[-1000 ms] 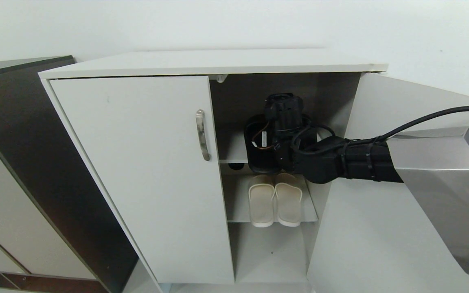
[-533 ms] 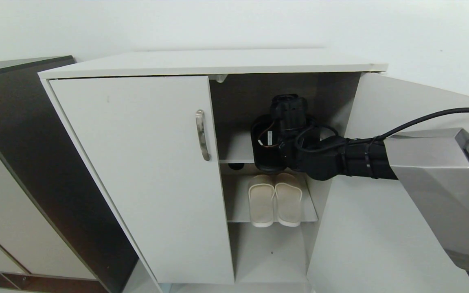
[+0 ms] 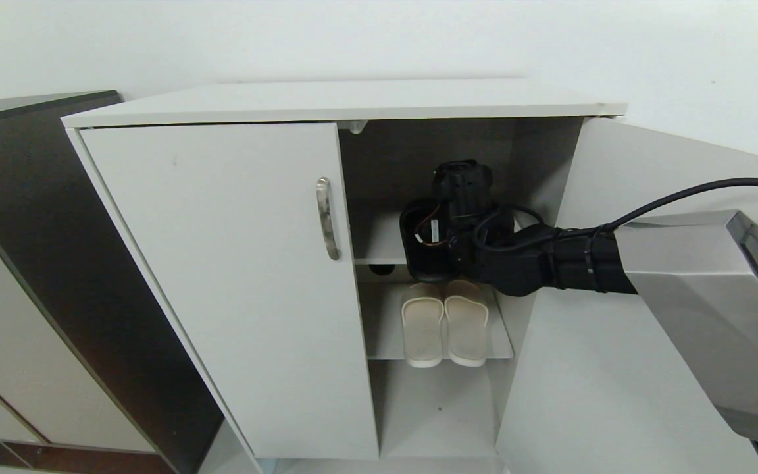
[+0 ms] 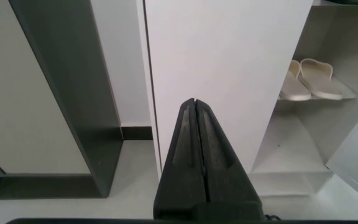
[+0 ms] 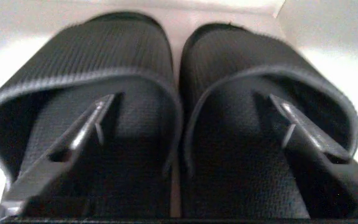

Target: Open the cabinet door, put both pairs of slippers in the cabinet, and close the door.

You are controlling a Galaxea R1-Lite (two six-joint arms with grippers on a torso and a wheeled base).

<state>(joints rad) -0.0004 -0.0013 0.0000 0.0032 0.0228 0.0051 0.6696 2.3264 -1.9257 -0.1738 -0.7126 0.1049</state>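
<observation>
Head view: the cabinet (image 3: 326,102) stands with its right door (image 3: 616,368) swung open and its left door (image 3: 234,283) shut. The right arm (image 3: 550,266) reaches onto the upper shelf (image 3: 379,243), where the black slippers (image 3: 418,253) sit, and the white slippers (image 3: 445,322) lie side by side on the shelf below. Left wrist view: the left gripper (image 4: 195,106) hangs outside before the shut door, fingers pressed together on nothing. Right wrist view: the right gripper (image 5: 191,99) has its fingers spread wide, one under each strap of the black pair. Placing looks done, so a straight, level pull-back, with the fingers kept off the straps, should avoid dragging the pair out.
</observation>
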